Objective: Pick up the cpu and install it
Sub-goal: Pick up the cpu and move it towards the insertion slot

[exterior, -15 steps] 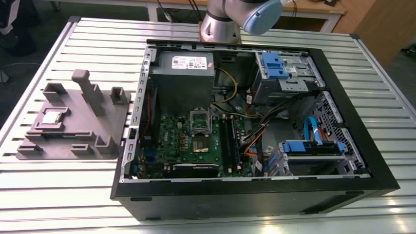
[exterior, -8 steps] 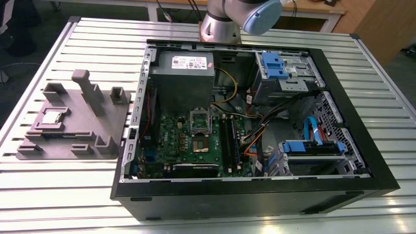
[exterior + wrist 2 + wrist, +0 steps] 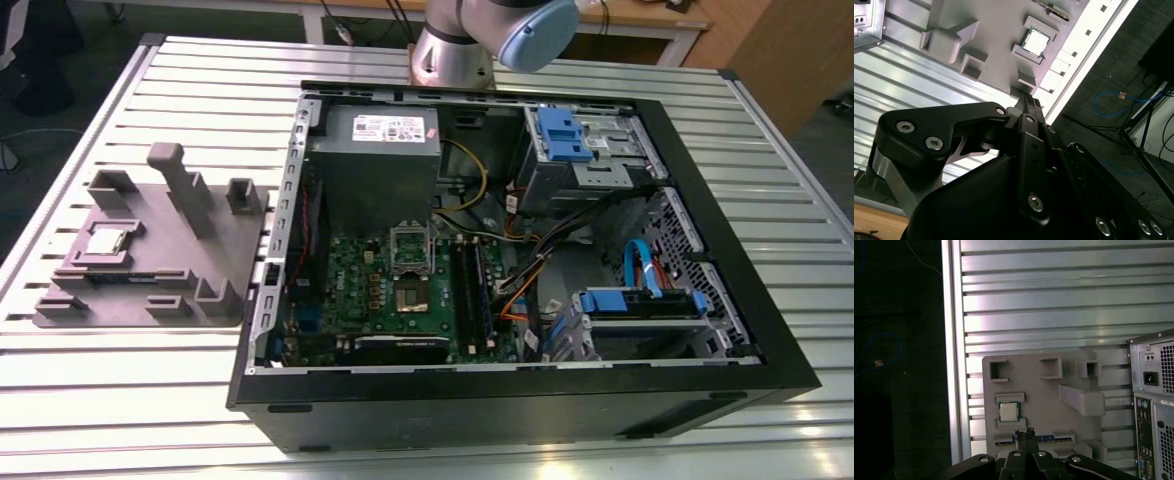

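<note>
The cpu (image 3: 107,241) is a small silvery square chip lying flat in a pocket of the grey fixture tray (image 3: 174,275), on the exterior view's left. Both wrist views show the cpu (image 3: 1008,411) (image 3: 1035,41) in its pocket, untouched. My gripper (image 3: 1023,433) (image 3: 1027,103) hangs high above the tray's edge, a short way from the chip. Its fingers are shut together with nothing between them. The green motherboard (image 3: 360,285) lies inside the open computer case (image 3: 534,405), and its dark square socket (image 3: 410,293) sits near the board's middle.
The case's walls ring the motherboard, with a power supply (image 3: 384,150), drive cages with blue parts (image 3: 581,140) and loose cables (image 3: 534,270) inside. Raised grey blocks (image 3: 180,185) stand on the tray. The slatted metal table (image 3: 134,400) ends just past the tray.
</note>
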`<state>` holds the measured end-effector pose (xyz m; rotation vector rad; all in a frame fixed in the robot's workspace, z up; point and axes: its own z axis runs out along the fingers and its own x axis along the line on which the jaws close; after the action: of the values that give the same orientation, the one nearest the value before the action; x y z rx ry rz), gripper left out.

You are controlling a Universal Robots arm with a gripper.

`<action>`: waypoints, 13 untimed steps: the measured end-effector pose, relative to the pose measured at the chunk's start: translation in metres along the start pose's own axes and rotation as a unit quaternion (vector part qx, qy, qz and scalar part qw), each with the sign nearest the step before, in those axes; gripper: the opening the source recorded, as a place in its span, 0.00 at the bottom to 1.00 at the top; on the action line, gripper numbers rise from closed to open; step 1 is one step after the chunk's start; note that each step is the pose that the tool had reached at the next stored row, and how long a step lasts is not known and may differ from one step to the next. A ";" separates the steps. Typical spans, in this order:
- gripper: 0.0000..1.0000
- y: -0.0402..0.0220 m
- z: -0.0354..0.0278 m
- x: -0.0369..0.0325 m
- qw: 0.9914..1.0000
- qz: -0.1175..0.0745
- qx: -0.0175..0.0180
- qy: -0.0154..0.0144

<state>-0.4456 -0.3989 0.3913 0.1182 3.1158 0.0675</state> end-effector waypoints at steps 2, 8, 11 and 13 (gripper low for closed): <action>0.10 0.0000 0.0000 0.0000 1.000 0.000 0.000 0.000; 0.23 0.0000 -0.0001 0.0000 1.000 0.000 0.000 0.000; 0.35 0.0000 0.0000 0.0000 1.000 0.000 0.000 0.000; 0.47 0.0000 0.0000 0.0000 1.000 0.000 0.000 0.000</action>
<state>-0.4456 -0.3989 0.3914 0.1183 3.1167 0.0674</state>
